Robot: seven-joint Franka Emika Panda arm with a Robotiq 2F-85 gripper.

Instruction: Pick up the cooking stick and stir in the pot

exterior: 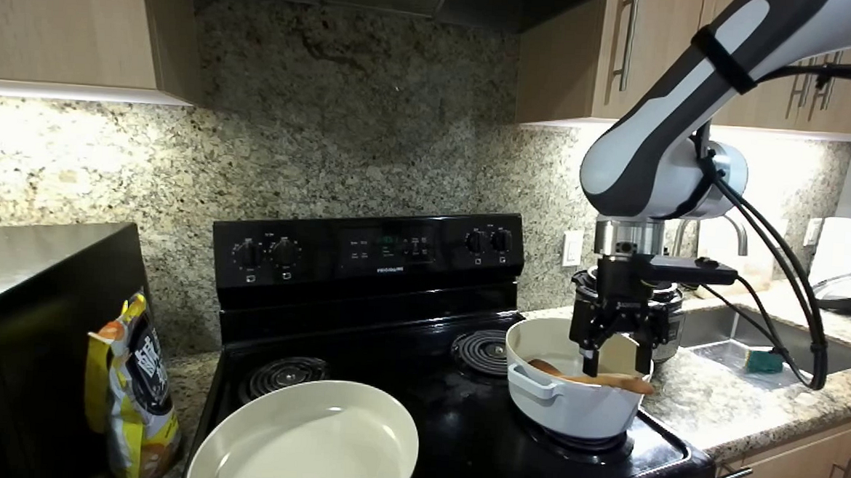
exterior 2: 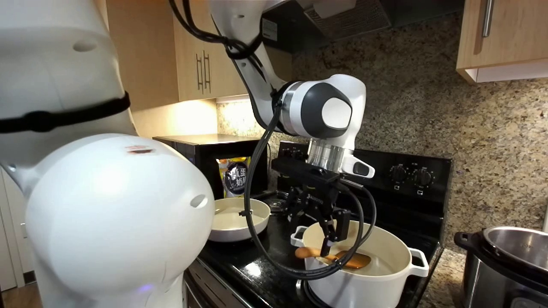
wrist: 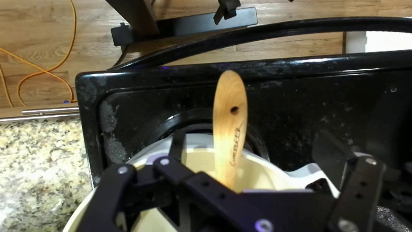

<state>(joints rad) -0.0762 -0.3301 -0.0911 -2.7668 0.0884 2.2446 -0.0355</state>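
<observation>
Locate the cooking stick (wrist: 229,129) slanting over the rim of the pot (exterior: 570,407), blade inside, handle end projecting outside. Note the gripper (exterior: 616,361) over the pot's mouth, released, fingers spread wide. In the wrist view, trace the stick's handle between them.

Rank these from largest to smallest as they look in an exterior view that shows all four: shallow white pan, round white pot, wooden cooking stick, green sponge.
1. Shallow white pan, though cut off below and nearest the camera
2. Round white pot
3. Wooden cooking stick
4. Green sponge
</observation>
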